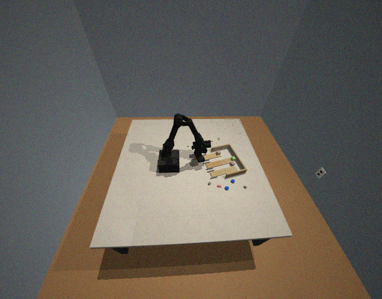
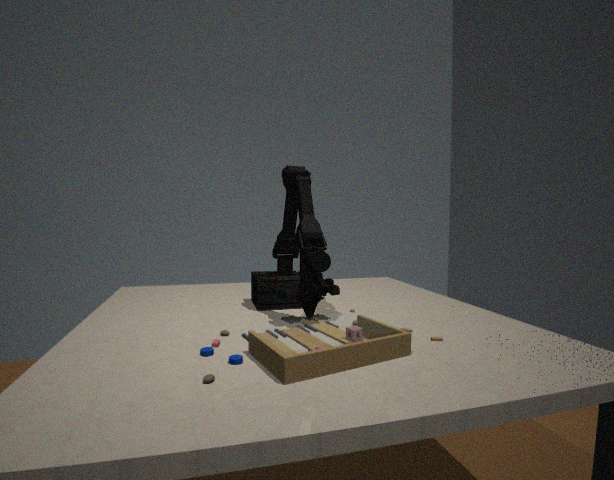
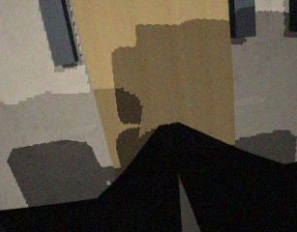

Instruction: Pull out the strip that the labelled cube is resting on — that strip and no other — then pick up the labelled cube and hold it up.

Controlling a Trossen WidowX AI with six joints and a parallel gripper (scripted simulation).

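One arm | we saw gripper (image 2: pixel 309 314) fingers together, nothing held, tip down on near end of strip (image 1: pixel 211 156) | labelled cube (image 2: pixel 354 332) sat on that strip inside tray (image 2: pixel 343 357)

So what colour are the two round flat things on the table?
Blue discs; the exterior view shows them best.

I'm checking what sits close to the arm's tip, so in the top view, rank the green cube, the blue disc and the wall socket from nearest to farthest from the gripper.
From the shut gripper, in the top view:
1. Green cube, inside the wooden tray, at its far end.
2. Blue disc, loose on the table, outside the tray.
3. Wall socket, off the table on the wall.
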